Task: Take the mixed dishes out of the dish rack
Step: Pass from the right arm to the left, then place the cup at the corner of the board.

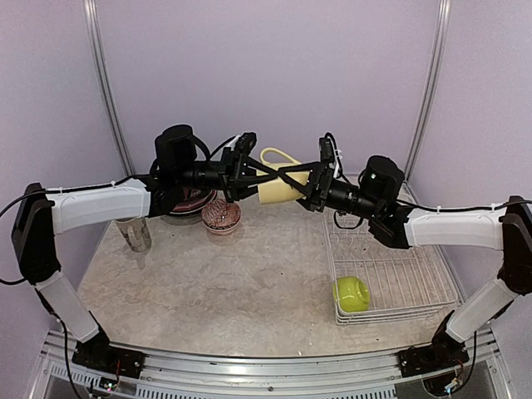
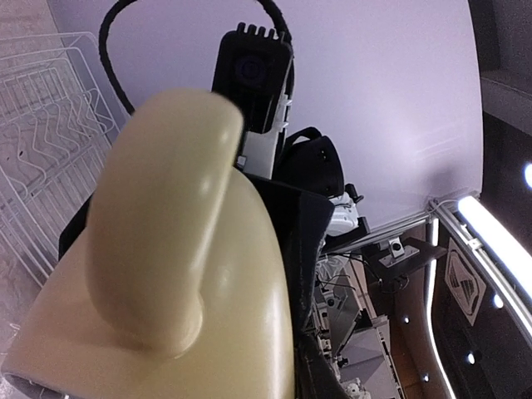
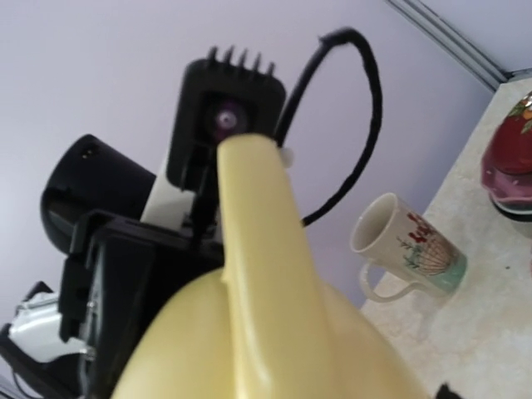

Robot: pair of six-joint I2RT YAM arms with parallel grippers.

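Note:
A pale yellow mug (image 1: 277,181) hangs in mid-air at the back centre, held between both arms. My left gripper (image 1: 243,170) reaches it from the left and my right gripper (image 1: 311,186) from the right; both look shut on it. The mug fills the left wrist view (image 2: 166,283) and the right wrist view (image 3: 274,332), hiding most of the fingers. The white wire dish rack (image 1: 416,283) lies at the right with a lime-green bowl (image 1: 351,293) in its near corner.
A red-patterned bowl (image 1: 221,216) stands on the table left of centre, with a stack of dark red dishes (image 1: 184,204) behind it. A cream mug (image 1: 135,234) stands at the far left and also shows in the right wrist view (image 3: 407,245).

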